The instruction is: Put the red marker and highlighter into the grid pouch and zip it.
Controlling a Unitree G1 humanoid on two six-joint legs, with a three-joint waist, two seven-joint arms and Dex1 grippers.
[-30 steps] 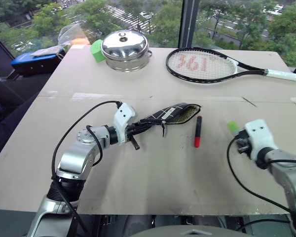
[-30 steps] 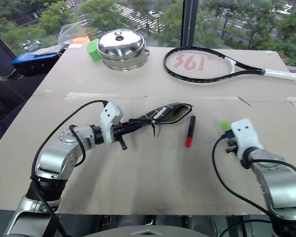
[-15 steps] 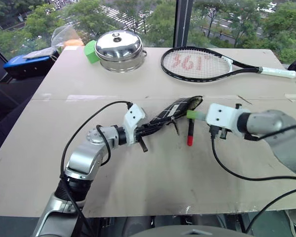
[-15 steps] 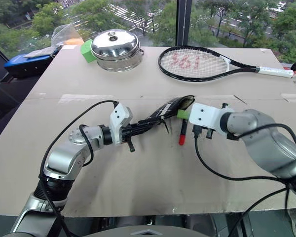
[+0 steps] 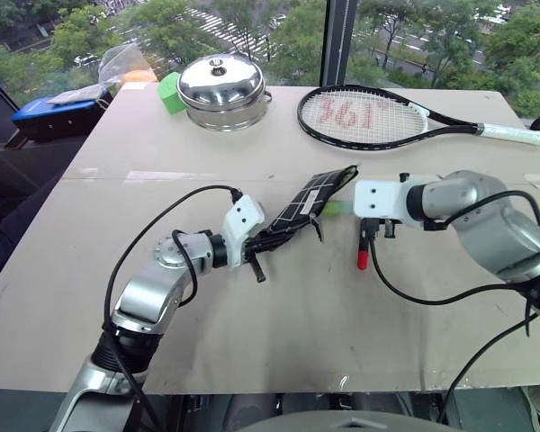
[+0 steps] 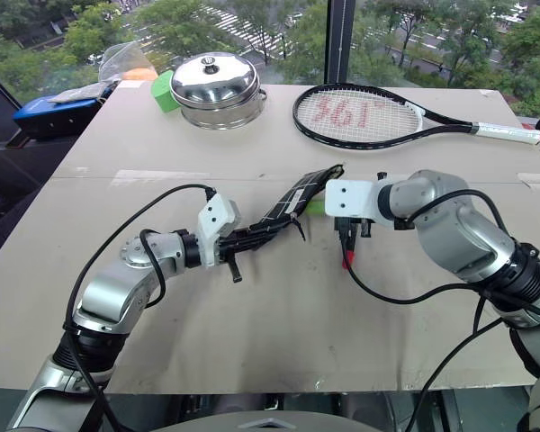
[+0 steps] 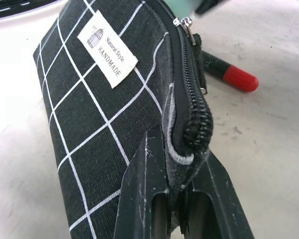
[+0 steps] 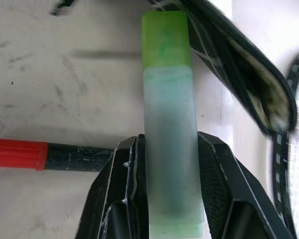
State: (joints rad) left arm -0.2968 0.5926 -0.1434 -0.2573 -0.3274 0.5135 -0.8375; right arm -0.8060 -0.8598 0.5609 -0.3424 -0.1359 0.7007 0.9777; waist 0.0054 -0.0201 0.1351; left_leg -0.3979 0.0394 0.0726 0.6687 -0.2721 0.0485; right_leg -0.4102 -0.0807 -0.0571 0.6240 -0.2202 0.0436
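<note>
The left gripper [image 7: 182,199] pinches the near end of the grid pouch [image 7: 97,99], whose label reads clearly from the left wrist. The right gripper [image 8: 167,186] clamps the highlighter [image 8: 167,124], tip at the pouch's opening. Beneath lies the red marker [image 5: 364,248]; farther off, a racket [image 5: 369,117].

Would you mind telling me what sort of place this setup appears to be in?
Probably an upper-floor room used as a robot test space. A plain table stands at a large window overlooking treetops and a street, and unrelated props share the tabletop: a tennis racket and a steel pot.
</note>
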